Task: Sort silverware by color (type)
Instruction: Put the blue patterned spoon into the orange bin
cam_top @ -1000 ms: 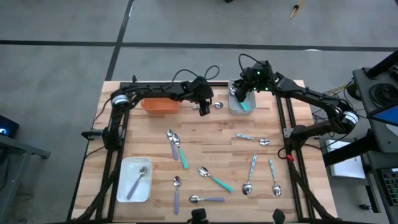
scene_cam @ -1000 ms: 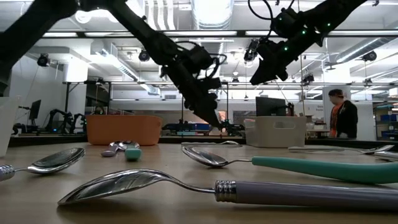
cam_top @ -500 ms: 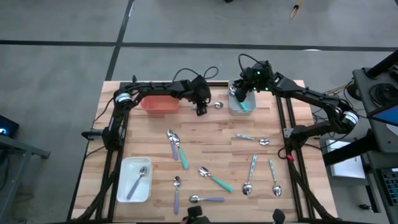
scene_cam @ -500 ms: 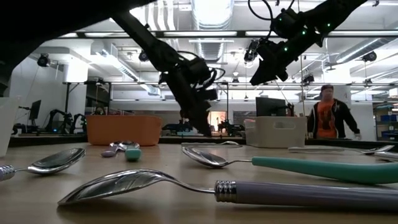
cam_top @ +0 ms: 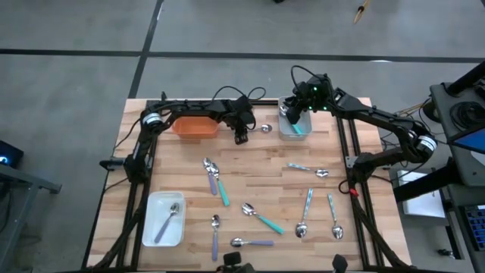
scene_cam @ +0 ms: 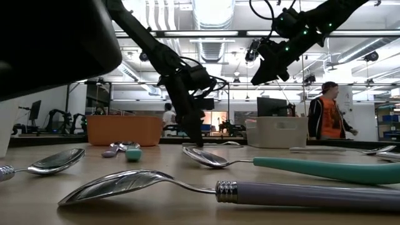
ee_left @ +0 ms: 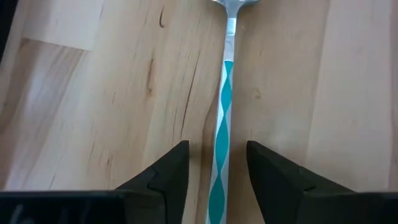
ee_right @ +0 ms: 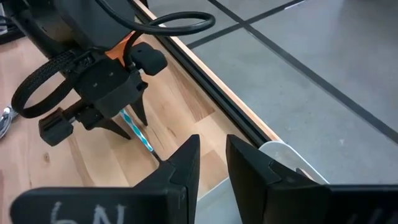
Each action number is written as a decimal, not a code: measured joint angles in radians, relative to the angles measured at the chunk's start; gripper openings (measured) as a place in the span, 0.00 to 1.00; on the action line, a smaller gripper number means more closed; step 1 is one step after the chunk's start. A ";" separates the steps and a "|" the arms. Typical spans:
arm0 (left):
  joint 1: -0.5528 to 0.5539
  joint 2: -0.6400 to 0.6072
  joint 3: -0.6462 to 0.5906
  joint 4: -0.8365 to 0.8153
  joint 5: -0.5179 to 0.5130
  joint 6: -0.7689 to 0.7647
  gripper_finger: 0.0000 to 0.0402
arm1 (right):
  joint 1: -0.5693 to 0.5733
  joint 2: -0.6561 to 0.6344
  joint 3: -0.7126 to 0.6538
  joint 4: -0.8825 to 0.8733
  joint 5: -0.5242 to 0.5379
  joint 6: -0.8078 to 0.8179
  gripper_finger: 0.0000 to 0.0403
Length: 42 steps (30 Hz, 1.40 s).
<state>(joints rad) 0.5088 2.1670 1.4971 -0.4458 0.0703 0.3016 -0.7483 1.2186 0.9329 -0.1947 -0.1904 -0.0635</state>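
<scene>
Although two trays already hold something, the high view suggests the sort is barely begun: a pale-handled spoon (cam_top: 168,221) lies in the white tray (cam_top: 148,227) at the near left, a teal-handled one (cam_top: 298,128) lies in the grey tray (cam_top: 292,133) at the far side, and the orange tray (cam_top: 195,127) looks empty. About ten spoons are still loose on the desk (cam_top: 258,171), most in the near half. The left claw (cam_top: 241,138) is down at the far middle, between the orange and grey trays, over a striped teal spoon (cam_top: 263,129) whose bowl points toward the grey tray, so its long axis runs across the desk. The right claw (cam_top: 292,113) hangs above the grey tray.

Seen from the low view, the left claw (scene_cam: 199,142) reaches right down to the desk top behind the big lavender spoon (scene_cam: 206,186) and teal spoon (scene_cam: 275,164), both of which lie across the picture with handles to the right. The right claw (scene_cam: 257,77) is well up in the air, and whether it is parted cannot be told here.

Through the left wrist view, the claw's two fingers (ee_left: 166,173) stand apart, one on each side of the striped handle (ee_left: 222,138), not yet closed on it; the handle runs straight away from the claw, bowl at the far end.

From the right wrist view, that claw's fingers (ee_right: 180,163) show a narrow gap with nothing between them, so I judge it empty and slightly parted, while the left claw (ee_right: 129,126) straddles the striped spoon (ee_right: 135,132) beyond.
</scene>
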 joint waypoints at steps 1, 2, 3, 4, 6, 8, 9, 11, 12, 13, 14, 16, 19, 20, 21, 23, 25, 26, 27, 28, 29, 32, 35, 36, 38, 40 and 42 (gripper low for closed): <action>0.000 0.000 0.000 0.000 0.002 0.001 0.31 | 0.000 0.000 0.000 0.000 0.000 0.000 0.18; 0.000 0.000 0.000 0.000 0.002 0.001 0.28 | 0.000 0.000 0.000 0.000 0.000 0.001 0.18; 0.000 0.001 0.000 -0.001 0.002 0.001 0.25 | 0.000 0.000 0.000 0.000 0.000 0.002 0.18; 0.000 0.001 0.000 -0.001 -0.001 0.001 0.21 | 0.000 0.000 0.000 0.000 0.000 0.002 0.18; -0.001 0.001 0.000 -0.002 -0.016 0.001 0.12 | 0.000 0.000 0.000 0.000 0.000 0.003 0.19; 0.000 0.002 0.000 -0.002 -0.031 -0.005 0.04 | 0.000 0.000 0.000 0.000 0.000 0.010 0.19; 0.002 0.000 0.000 -0.002 -0.030 -0.007 0.03 | 0.000 0.000 0.000 0.000 0.000 0.012 0.18; 0.003 -0.004 -0.001 -0.003 -0.031 -0.008 0.03 | 0.000 0.000 0.000 0.000 0.000 0.013 0.18; 0.003 -0.007 -0.002 -0.003 -0.030 -0.008 0.03 | 0.000 0.000 0.000 0.000 0.000 0.013 0.17; 0.003 -0.011 -0.002 -0.004 -0.029 -0.010 0.02 | 0.000 0.000 0.000 -0.001 0.000 0.013 0.17; 0.004 -0.016 -0.003 -0.008 -0.029 -0.011 0.02 | 0.000 0.000 0.000 -0.001 0.000 0.013 0.17; 0.009 -0.032 -0.007 -0.025 -0.025 -0.006 0.01 | 0.000 0.000 0.000 -0.002 0.000 0.012 0.17; 0.015 -0.065 -0.008 -0.021 0.013 0.003 0.01 | 0.000 0.000 0.000 -0.002 0.000 0.010 0.18; 0.017 -0.080 -0.007 -0.019 0.036 0.004 0.01 | 0.000 0.000 0.000 -0.002 0.000 0.010 0.18; 0.019 -0.094 -0.006 -0.016 0.067 0.004 0.01 | 0.000 0.000 0.000 -0.003 0.000 0.007 0.18; 0.025 -0.118 -0.006 -0.017 0.147 0.006 0.01 | 0.000 0.000 0.000 -0.003 0.000 -0.001 0.19; 0.034 -0.142 -0.007 -0.022 0.256 0.014 0.01 | 0.000 0.000 0.000 -0.006 -0.001 -0.023 0.18; 0.041 -0.156 -0.007 -0.030 0.322 0.020 0.01 | 0.000 0.000 0.000 -0.009 -0.005 -0.042 0.18; 0.047 -0.170 -0.007 -0.039 0.394 0.025 0.00 | 0.000 0.000 0.000 -0.012 -0.023 -0.065 0.18; 0.053 -0.184 -0.007 -0.048 0.472 0.029 0.00 | 0.000 0.000 0.000 -0.014 -0.052 -0.089 0.18; 0.059 -0.196 -0.008 -0.057 0.547 0.030 0.00 | 0.000 0.000 0.000 -0.014 -0.090 -0.113 0.18; 0.078 -0.224 -0.009 -0.101 0.729 0.019 0.00 | 0.000 0.000 0.000 -0.022 -0.246 -0.187 0.19; 0.088 -0.249 -0.013 -0.106 0.801 -0.047 0.00 | 0.007 0.000 0.000 -0.025 -0.373 -0.226 0.23; 0.089 -0.257 -0.015 -0.110 0.816 -0.064 0.00 | 0.011 0.000 0.000 -0.024 -0.393 -0.234 0.24; 0.090 -0.267 -0.015 -0.122 0.850 -0.078 0.00 | 0.017 0.000 0.000 -0.018 -0.417 -0.243 0.28; 0.090 -0.270 -0.015 -0.130 0.897 -0.091 0.00 | 0.026 0.000 0.000 -0.008 -0.420 -0.254 0.32; 0.090 -0.270 -0.017 -0.133 0.948 -0.123 0.00 | 0.035 0.000 0.000 -0.005 -0.420 -0.266 0.36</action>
<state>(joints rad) 0.5987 1.8973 1.4803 -0.5788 1.0183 0.1789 -0.7129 1.2190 0.9329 -0.2001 -0.6102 -0.3294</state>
